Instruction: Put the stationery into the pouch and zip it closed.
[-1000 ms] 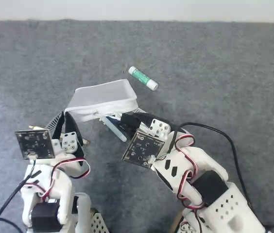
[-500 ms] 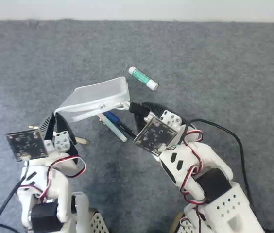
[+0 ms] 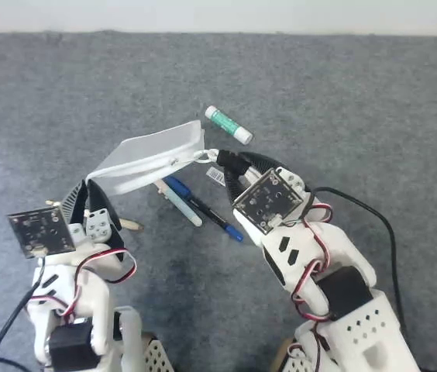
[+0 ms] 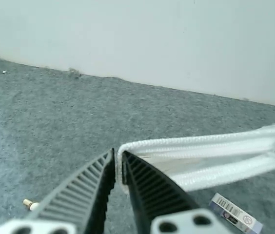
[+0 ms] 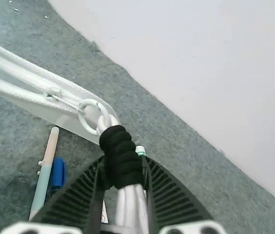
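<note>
The white mesh pouch [image 3: 156, 157] hangs stretched above the grey carpet between both arms. My left gripper [image 3: 93, 186] is shut on its left end [image 4: 119, 161]. My right gripper [image 3: 222, 161] is shut on the black-wrapped zipper pull [image 5: 122, 156], whose ring [image 5: 92, 116] joins the slider at the pouch's right end. Below the pouch lie a pale pen [image 3: 180, 203] and a black-and-blue pen [image 3: 215, 213]. A green glue stick [image 3: 228, 125] rests beyond the pouch. A small barcoded eraser [image 3: 217, 175] sits beside the right gripper.
A wooden pencil end [image 3: 129, 225] pokes out near the left arm, and appears as a pencil end [image 4: 29, 203] in the left wrist view. Grey carpet [image 3: 358, 116] stretches open to the right and back. A pale wall borders the far edge.
The right gripper has moved right and away with the zipper pull, drawing the pouch taut and higher. The pens beneath it are now uncovered. The left arm shifted slightly left.
</note>
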Controlling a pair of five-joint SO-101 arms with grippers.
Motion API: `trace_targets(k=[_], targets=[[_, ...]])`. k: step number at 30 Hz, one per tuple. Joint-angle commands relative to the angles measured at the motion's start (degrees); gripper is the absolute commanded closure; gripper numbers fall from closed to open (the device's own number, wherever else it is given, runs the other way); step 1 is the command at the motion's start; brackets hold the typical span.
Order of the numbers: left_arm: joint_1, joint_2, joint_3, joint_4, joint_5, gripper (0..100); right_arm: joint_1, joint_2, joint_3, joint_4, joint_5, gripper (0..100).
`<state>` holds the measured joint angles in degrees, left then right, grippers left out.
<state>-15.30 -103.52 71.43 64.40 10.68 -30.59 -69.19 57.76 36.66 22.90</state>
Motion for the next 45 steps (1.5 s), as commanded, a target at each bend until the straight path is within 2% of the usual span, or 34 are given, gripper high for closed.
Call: trace_targets(k=[1,8,22,30,42,45], targets=[[-2.29,-0.88,-0.31,-2.11,0.79,99,4.0,-0.84,-0.7,-1.8,-2.55,99.1],[-2.29,-0.88,-0.31,-2.11,0.79,99,8.04,-0.92,-0.79,-3.12,-6.51,99.1],[-1.32,-0.88,0.48,-2.11,0.62,98,7.52,-1.1,-0.79,-2.86,-6.33,99.1],[2.81,-0.7,3.03,-2.2,-0.26,79,4.62,-0.75,-0.09,-2.86,-4.92,99.1],[4.57,0.0,3.3,-1.67,-2.81,80,4.53,-0.75,-0.09,-2.95,-4.66,99.1],[5.54,5.36,1.54,-1.85,-4.22,80,4.53,-0.75,-0.09,-2.95,-4.66,99.1]])
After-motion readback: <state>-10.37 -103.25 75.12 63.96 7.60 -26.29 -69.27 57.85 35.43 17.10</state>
